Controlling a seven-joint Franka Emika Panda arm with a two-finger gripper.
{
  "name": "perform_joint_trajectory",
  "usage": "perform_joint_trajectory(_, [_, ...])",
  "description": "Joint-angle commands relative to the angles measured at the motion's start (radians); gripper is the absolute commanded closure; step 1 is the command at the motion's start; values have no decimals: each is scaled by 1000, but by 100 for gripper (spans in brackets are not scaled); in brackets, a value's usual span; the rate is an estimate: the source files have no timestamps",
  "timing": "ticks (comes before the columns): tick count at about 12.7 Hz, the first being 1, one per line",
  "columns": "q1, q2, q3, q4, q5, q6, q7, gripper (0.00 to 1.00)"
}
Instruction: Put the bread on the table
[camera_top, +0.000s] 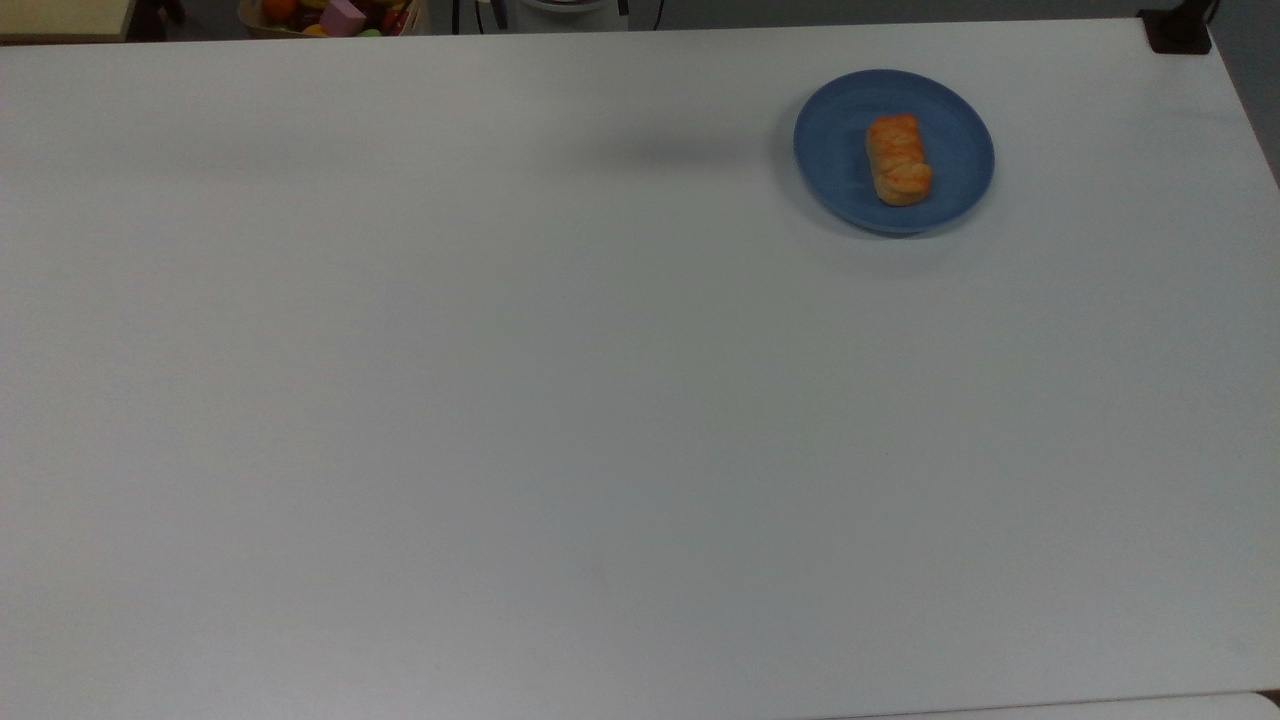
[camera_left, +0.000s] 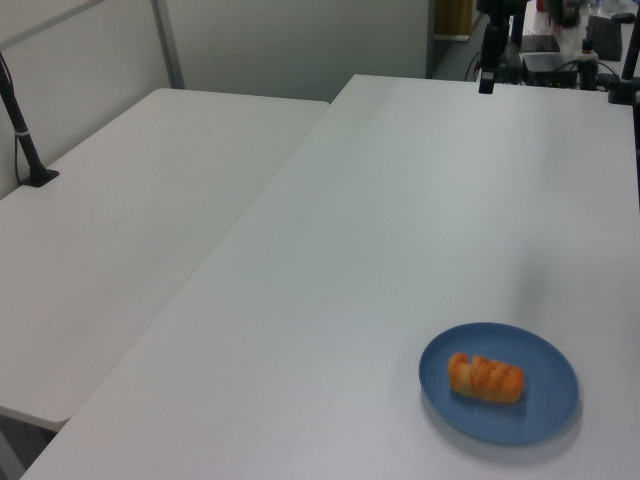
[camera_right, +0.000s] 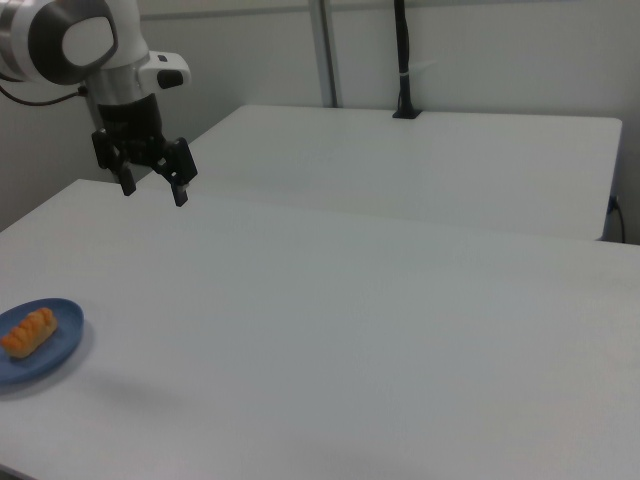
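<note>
One bread on plate (gripper spread, right view).

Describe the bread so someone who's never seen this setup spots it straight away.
Start with the big white table, then find the round blue plate near the top view's upper right. The bread lies on that plate: a small oblong golden-orange roll with lumpy segments, the one warm-coloured thing on the tabletop.

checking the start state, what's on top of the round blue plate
One small golden-orange braided bread roll lies on the round blue plate, nothing else. The plate sits on the plain white table. Whatever lies beneath the roll is covered.
</note>
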Motion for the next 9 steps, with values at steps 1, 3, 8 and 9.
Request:
perform_joint_trajectory(1, [5, -10, 1, 5, 2, -15, 19, 0])
perform_joint_trajectory(3, [5, -10, 1, 5, 2, -18, 17, 0])
perform_joint_trajectory(8, [3, -7, 0, 6, 2, -29, 20, 0])
perform_joint_trajectory(9, [1, -7, 1, 6, 2, -38, 20, 0])
